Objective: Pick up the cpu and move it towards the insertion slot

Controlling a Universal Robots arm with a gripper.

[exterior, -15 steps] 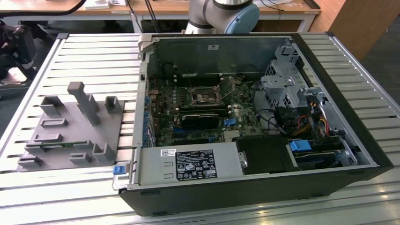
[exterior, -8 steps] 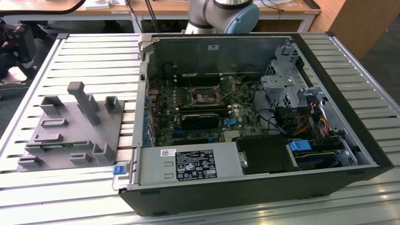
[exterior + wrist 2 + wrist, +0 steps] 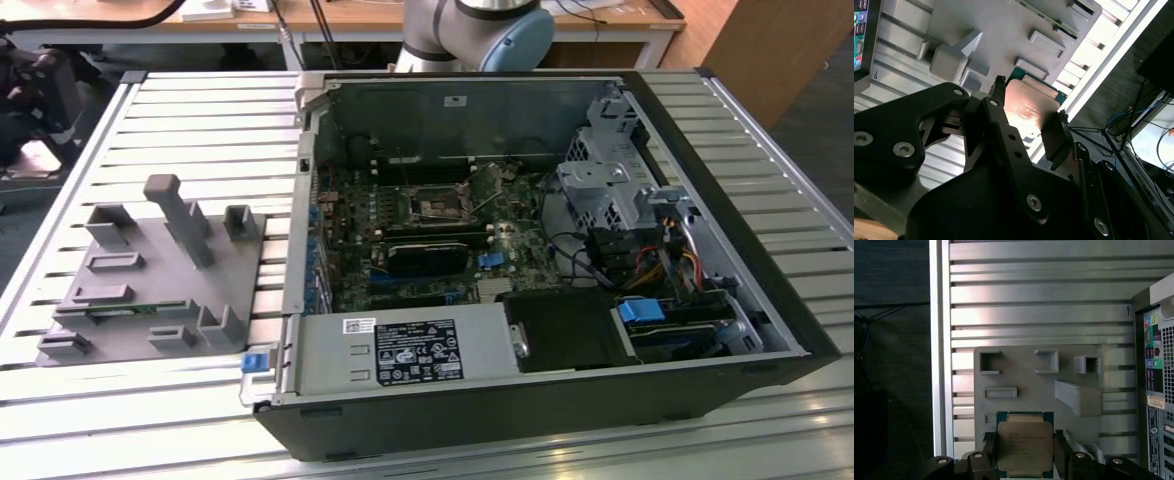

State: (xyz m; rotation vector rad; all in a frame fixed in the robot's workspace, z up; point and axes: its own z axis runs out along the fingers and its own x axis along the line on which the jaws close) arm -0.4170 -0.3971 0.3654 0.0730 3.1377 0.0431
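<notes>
In both wrist views the cpu, a flat square chip with a silver top and green rim, sits between my gripper's two black fingers, which press on its opposite edges. It hangs above the grey holder tray, clear of it. The exterior view shows the insertion slot, a silvery-framed square socket with a dark centre. It lies on the motherboard inside the open computer case, to the exterior view's right of the tray.
The tray has upright posts and stands on a slatted metal table. The case's walls surround the motherboard, with a drive cage, cables and a power supply inside. The table's edge runs beside the tray.
</notes>
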